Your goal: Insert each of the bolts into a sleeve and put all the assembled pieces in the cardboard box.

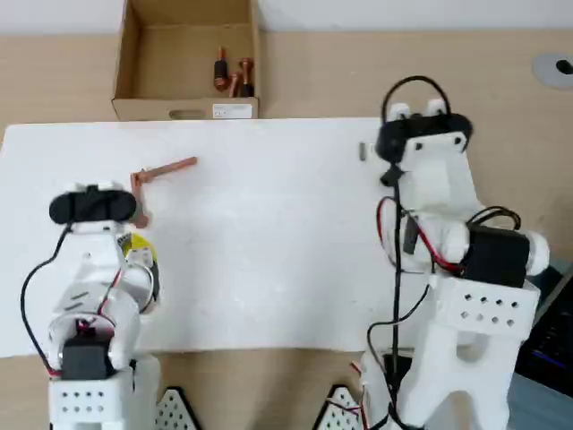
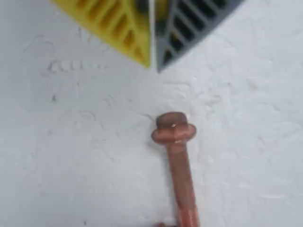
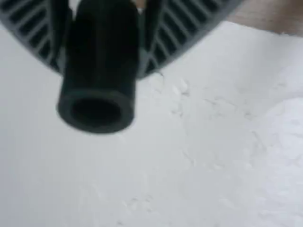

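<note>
Two copper bolts lie on the white mat (image 1: pixel 269 269) at its left. One bolt (image 1: pixel 170 167) lies slanted; the other bolt (image 1: pixel 137 193) (image 2: pixel 176 156) points its flanged head at my left gripper (image 1: pixel 141 229) (image 2: pixel 152 59). That gripper hovers just short of the head, its yellow and grey fingers shut together with nothing between them. My right gripper (image 1: pixel 369 152) (image 3: pixel 104 42) is near the mat's far right edge, shut on a black sleeve (image 3: pixel 98 80) whose open bore faces the wrist camera. The cardboard box (image 1: pixel 125 72) stands beyond the mat with several assembled pieces (image 1: pixel 233 76) inside.
The broad middle of the mat between the two arms is bare. A wooden tabletop (image 1: pixel 54 81) surrounds the mat. Cables hang from the right arm (image 1: pixel 439 224). A round grey object (image 1: pixel 555 67) sits at the far right edge of the table.
</note>
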### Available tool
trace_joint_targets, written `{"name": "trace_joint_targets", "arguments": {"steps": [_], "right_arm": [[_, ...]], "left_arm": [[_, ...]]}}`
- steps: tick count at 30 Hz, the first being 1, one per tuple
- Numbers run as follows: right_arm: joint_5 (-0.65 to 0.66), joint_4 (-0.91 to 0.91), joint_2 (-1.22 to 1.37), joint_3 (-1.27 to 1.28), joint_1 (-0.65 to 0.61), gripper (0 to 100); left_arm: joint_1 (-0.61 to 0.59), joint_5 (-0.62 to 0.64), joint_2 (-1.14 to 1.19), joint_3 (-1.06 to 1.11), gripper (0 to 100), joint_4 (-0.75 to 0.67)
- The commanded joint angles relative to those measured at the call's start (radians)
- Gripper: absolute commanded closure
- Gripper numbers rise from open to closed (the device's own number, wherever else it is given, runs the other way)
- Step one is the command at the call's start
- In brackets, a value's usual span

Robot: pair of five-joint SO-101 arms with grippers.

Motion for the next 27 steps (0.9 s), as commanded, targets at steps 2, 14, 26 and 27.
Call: {"name": "trace_joint_targets", "arguments": {"steps": [2,14,26,27], "right_arm": [[-0.008,0.017,-0.031,-0.002,0.070,98.8],[-0.014,0.017,-0.031,-0.002,0.160,98.8],[-0.014,0.017,-0.031,-0.002,0.197,98.8],[-0.014,0.017,-0.031,-0.002,0.197,98.8]], "left_arm": [[-0.003,-0.015,0.272,-0.230,99,-0.002],[-0.038,-0.017,0.974,-0.772,99,0.098],[-0.051,-0.012,1.552,-1.241,92,0.364],[-0.054,-0.014,1.589,-1.274,92,0.376]]}}
